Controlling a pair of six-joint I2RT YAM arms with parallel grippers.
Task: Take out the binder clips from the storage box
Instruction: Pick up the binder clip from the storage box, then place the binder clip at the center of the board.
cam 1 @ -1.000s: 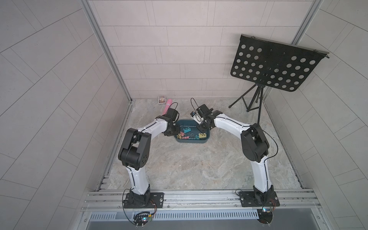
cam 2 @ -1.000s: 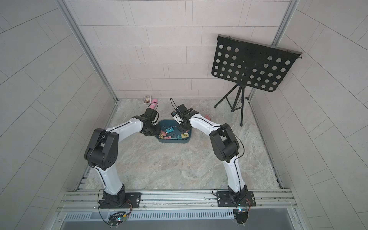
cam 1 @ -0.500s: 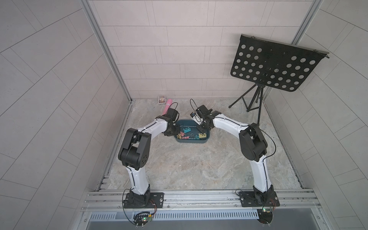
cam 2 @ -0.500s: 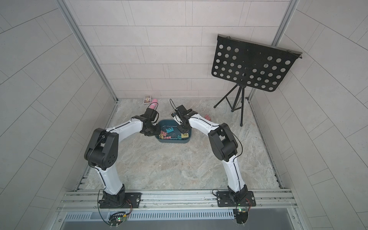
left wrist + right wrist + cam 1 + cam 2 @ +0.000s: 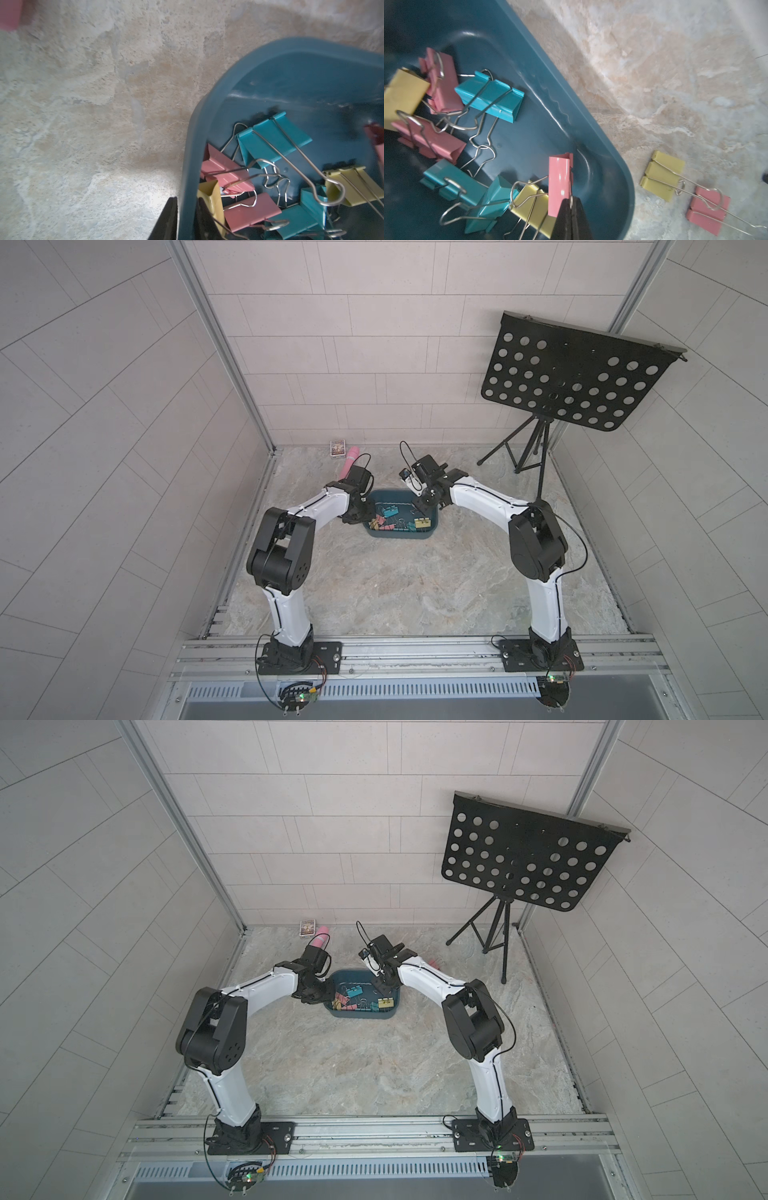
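Binder clips (image 5: 488, 97) interlocked in storage box (image 5: 608, 187), music stand (image 5: 582, 381), pink stick (image 5: 350, 458) beyond

We find the left arm (image 5: 320, 506) and the right arm (image 5: 482, 499) extended forward from their bases, elbows raised, forearms converging. We note both wrists pitched downward. The left gripper (image 5: 186, 209) holds its fingers (image 5: 168, 220) a narrow gap apart. The right gripper (image 5: 571, 207) has its fingers (image 5: 564, 220) pressed together.
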